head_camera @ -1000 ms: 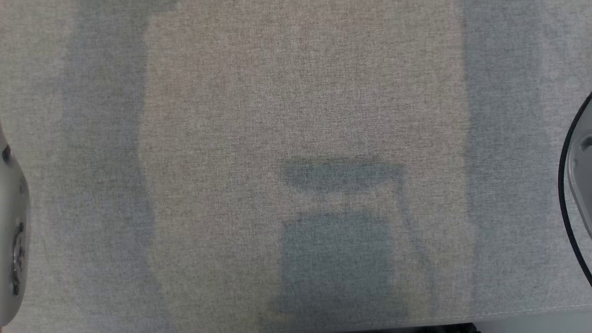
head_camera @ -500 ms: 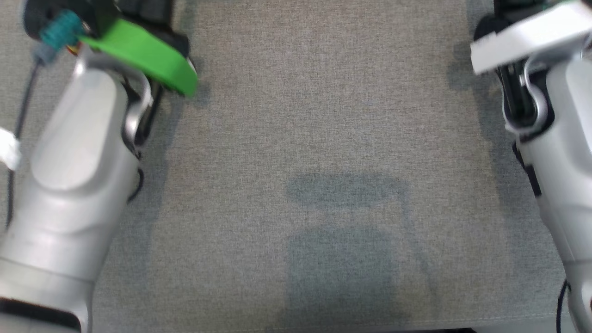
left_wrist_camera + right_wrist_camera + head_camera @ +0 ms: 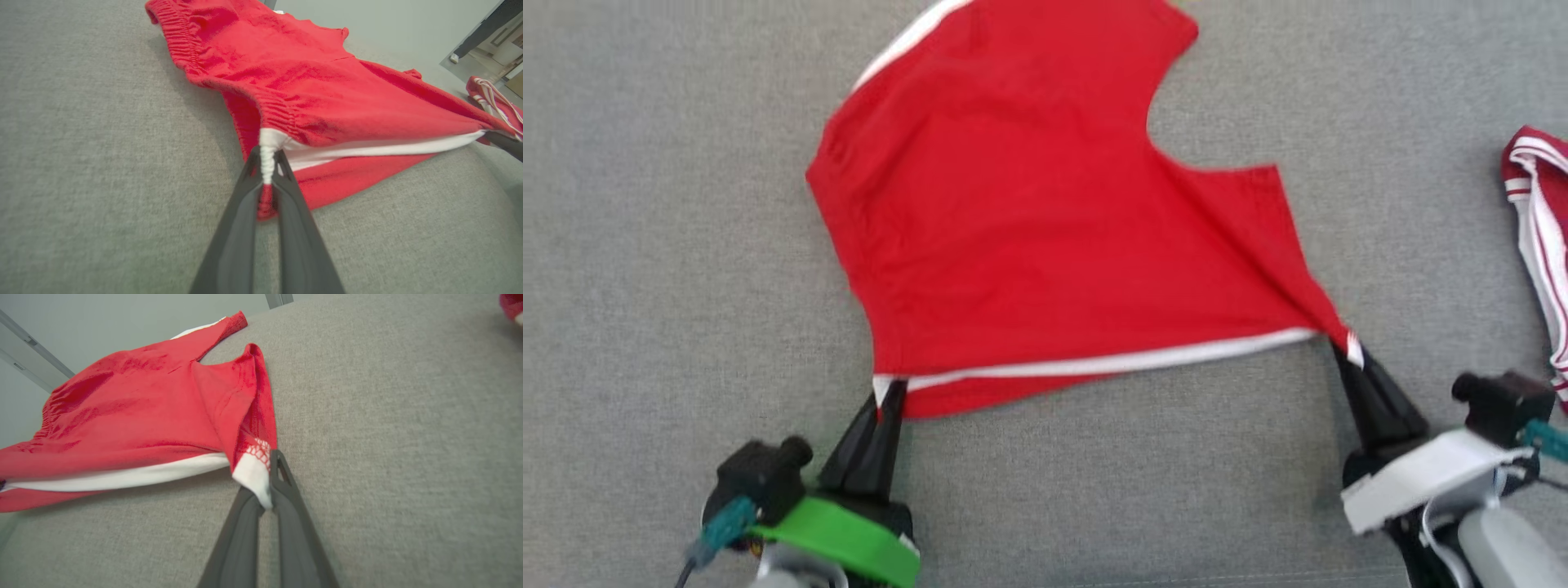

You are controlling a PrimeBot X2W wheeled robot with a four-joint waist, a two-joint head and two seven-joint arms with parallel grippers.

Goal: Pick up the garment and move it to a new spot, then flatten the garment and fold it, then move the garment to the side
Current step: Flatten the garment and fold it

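Near edge: left gripper (image 3: 888,392) noted w/ fingers pressed together, pinching the garment (image 3: 1029,237) at the waistband (image 3: 278,116) corner, where the white stripe (image 3: 1111,359) begins. right gripper (image 3: 1342,349) likewise clamped tight, on the opposite end of that stripe, at a leg-hem corner. Stripe edge is drawn taut btwn the two grips. A lower red layer is seen sagging below it nr the left grip.

Mid: garment (red shorts, by the look) is spread on the grey cloth surface (image 3: 645,245), approx. centre of head view, fanned away from the robot. In the wrist views the near edge appears lifted slightly off the surface; the rest is laid down. Some rumpling is noted on the waistband side.

Far: one leg is cut off by the top of head view, so the far hem can't be checked. A second red-and-white garment (image 3: 1539,237) is lying well apart at the right edge, and is best left undisturbed.

Step judged: laying out/flattening at the new spot. To be done well:
- Tension to be held even on both corners, so the stripe is kept straight.
- Both grips to be lowered together, w/ a gentle draw toward the robot, so far cloth is smoothed by drag.
- Release to be made only once the near edge is flat.
- Sagging lower layer to be watched, as a tuck could be trapped under.
- Overpull to be avoided: pinches are thin, esp. at the right corner, and might slip.
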